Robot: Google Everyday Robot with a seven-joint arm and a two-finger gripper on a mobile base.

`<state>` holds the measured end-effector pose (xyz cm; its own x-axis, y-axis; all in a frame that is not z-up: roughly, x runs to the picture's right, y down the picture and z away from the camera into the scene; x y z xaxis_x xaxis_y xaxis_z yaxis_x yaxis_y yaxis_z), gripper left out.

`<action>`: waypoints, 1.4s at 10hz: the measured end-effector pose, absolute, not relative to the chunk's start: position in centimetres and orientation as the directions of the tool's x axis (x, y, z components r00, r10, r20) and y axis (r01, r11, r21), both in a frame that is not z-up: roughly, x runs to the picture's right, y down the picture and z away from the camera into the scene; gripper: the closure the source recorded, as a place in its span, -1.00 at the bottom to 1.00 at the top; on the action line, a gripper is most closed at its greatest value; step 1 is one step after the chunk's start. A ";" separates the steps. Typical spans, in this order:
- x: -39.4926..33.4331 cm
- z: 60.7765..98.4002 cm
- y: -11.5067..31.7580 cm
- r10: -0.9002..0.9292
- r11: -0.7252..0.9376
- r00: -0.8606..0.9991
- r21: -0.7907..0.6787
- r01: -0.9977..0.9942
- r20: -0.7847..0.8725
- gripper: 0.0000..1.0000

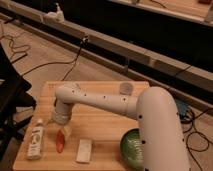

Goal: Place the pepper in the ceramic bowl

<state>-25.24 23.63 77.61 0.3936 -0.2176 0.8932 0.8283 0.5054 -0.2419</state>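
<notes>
The pepper (pixel 60 142) is a small orange-red tapered item lying on the wooden table (pixel 105 122), near its front left. My gripper (pixel 63 131) hangs from the white arm's wrist (pixel 61 112), directly over the pepper's upper end and very close to it. I cannot tell whether it touches the pepper. The ceramic bowl (pixel 130 148) is dark green and glossy. It sits at the table's front right, partly hidden behind my arm's large white link (pixel 160 130).
A white tube with a dark label (pixel 35 141) lies left of the pepper. A small white flat block (pixel 84 150) lies to its right. A small white cup (pixel 126 88) stands at the table's back edge. Cables run over the floor at the left.
</notes>
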 end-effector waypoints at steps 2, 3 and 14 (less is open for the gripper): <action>-24.8 78.8 24.8 -0.174 0.507 0.401 -0.268 0.819 0.899 -0.60; -24.8 79.2 25.4 -0.151 0.507 0.403 -0.279 0.815 0.903 -0.60; -23.7 81.4 26.2 -0.082 0.555 0.422 -0.310 0.772 0.903 1.00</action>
